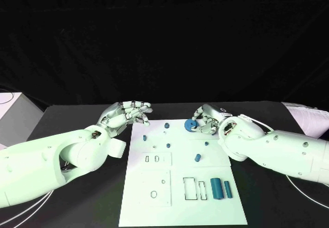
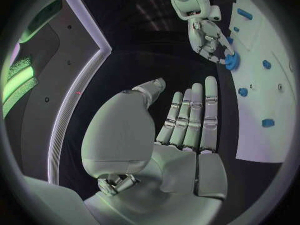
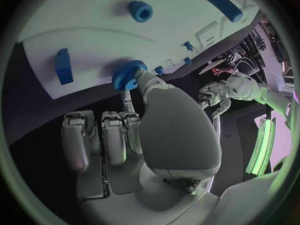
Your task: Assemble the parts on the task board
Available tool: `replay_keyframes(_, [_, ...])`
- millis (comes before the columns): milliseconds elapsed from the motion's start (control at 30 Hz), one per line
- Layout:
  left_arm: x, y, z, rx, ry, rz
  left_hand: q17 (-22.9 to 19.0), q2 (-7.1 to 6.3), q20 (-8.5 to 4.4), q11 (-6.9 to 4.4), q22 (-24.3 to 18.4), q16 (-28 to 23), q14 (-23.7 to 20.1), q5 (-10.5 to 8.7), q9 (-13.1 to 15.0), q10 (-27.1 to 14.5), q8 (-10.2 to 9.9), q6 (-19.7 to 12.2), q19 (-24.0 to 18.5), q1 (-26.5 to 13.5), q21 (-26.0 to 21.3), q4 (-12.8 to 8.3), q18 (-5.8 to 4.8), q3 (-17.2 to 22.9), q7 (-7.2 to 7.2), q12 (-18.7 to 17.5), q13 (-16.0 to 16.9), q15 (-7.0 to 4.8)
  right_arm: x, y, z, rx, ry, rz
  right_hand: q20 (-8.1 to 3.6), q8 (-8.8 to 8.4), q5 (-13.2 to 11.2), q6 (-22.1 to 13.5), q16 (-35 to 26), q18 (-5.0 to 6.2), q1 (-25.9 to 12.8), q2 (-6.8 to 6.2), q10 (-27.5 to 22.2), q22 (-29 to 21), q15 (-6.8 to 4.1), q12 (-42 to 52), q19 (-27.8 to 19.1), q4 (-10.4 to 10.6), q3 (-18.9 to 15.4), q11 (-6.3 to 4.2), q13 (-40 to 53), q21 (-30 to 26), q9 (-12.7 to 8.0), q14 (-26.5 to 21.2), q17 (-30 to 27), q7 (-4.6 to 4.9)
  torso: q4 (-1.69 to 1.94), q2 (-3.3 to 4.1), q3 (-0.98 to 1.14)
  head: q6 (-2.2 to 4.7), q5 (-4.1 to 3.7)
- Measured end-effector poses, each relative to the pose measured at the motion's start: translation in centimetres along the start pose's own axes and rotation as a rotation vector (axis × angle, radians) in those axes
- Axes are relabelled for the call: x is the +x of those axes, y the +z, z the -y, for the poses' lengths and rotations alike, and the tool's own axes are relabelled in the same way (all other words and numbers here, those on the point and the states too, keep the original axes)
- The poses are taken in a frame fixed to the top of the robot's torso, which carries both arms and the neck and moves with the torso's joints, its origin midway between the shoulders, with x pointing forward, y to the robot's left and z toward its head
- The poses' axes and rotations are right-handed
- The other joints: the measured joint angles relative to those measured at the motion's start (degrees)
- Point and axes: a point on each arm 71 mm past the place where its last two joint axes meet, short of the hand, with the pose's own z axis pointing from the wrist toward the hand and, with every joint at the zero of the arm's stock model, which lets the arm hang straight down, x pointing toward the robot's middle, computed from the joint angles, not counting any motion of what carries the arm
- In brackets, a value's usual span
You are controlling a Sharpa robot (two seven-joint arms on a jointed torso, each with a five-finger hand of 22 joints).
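**Blue gear held at board's far edge**

Right hand seen pinching blue gear over far edge of task board; knurled rim plain from right wrist alone. Left hand beside board's far left corner, fingers partly curled, holding nothing.

White rectangular task board, marked with thin black outlines of slots. Round ridged blue gear; small blue pegs; two teal-blue cylindrical bars. Matte black table. Silver metallic left hand and right hand on glossy white arms.
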Motion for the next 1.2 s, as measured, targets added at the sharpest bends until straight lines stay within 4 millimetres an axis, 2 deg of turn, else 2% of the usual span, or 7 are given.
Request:
replay_keyframes(300, [0.1, 0.1, 0.0, -0.001, -0.002, -0.004, 0.0, 0.0, 0.0, 0.0, 0.0, 0.0, 0.0, 0.0, 0.0, 0.0, 0.0, 0.0, 0.0, 0.0, 0.2, 0.0, 0.0, 0.0, 0.0, 0.0, 0.0, 0.0, 1.1, 0.0, -5.1, -0.12, 0.008, 0.001, -0.2, -0.04, 0.1, 0.0, 0.0, 0.0, 0.0, -0.01, 0.0, 0.0, -0.03, 0.2, 0.2, 0.2, 0.2, 0.0, 0.0, 0.0, -0.1, 0.0, 0.0, 0.0, 0.1, 0.04, -0.05, -0.03, 0.08])
replay_keyframes(500, [0.2, 0.1, 0.0, -0.002, -0.003, -0.007, 0.0, 0.0, 0.0, 0.0, 0.0, 0.0, 0.0, 0.0, 0.0, 0.0, 0.0, 0.0, 0.0, 0.0, 0.2, 0.0, 0.0, 0.0, 0.0, 0.0, 0.0, 0.0, 2.1, 0.3, -7.0, -0.161, 0.001, -0.001, -0.2, -0.1, 0.1, 0.0, 0.0, 0.0, 0.0, -0.01, 0.0, 0.0, -0.03, 0.2, 0.2, 0.2, 0.2, 0.0, 0.0, 0.0, -0.3, 0.0, 0.0, 0.0, 0.1, 0.11, -0.11, -0.09, 0.18])
replay_keyframes(833, [0.4, 0.1, -0.1, -0.003, -0.005, -0.011, 0.0, 0.0, 0.0, 0.0, 0.1, 0.0, 0.0, 0.0, 0.0, 0.0, 0.0, 0.0, 0.0, 0.0, 0.2, 0.0, 0.0, 0.0, 0.0, 0.0, 0.0, 0.0, 3.1, 1.0, -8.3, -0.178, -0.013, -0.006, -0.2, -0.33, 0.4, -0.1, 0.0, 0.0, 0.0, -0.02, 0.0, 0.0, -0.03, 0.2, 0.2, 0.2, 0.2, 0.01, 0.0, 0.2, -0.3, 0.0, 0.0, 0.04, 0.1, 0.2, -0.12, -0.43, 0.49])
replay_keyframes(1067, [0.5, 0.2, -0.1, -0.005, -0.007, -0.013, -0.1, 0.0, 0.0, 0.0, 0.1, 0.0, 0.0, 0.0, 0.0, 0.0, 0.0, -0.2, 0.0, 0.0, 0.2, 0.0, 0.0, 0.0, -0.22, 0.0, 0.0, 0.0, 3.7, 1.2, -8.5, -0.176, -0.017, -0.013, -0.19, -0.39, 0.4, -0.1, 0.0, 0.0, 0.0, -0.02, 0.0, 0.0, -0.02, 0.2, 0.2, 0.2, 0.2, 0.01, 0.0, 0.2, -0.3, 0.0, 0.0, 0.08, 0.1, 0.25, -0.07, -0.68, 0.38])
replay_keyframes(1200, [0.5, 0.2, -0.1, -0.006, -0.008, -0.012, -0.1, 0.0, 0.0, 0.0, 0.1, 0.0, 0.0, 0.0, 0.0, 0.0, 0.0, -0.2, 0.0, 0.0, 0.2, 0.0, 0.0, 0.0, -0.22, 0.0, 0.0, 0.0, 3.9, 1.3, -8.6, -0.174, -0.02, -0.018, -0.19, -0.5, 0.5, -0.1, 0.0, 0.01, 0.0, -0.02, 0.0, 0.0, -0.02, 0.2, 0.2, 0.3, 0.3, 0.01, 0.0, 0.2, -0.3, 0.0, 0.0, 0.1, -0.01, 0.25, -0.04, -0.9, 0.62])
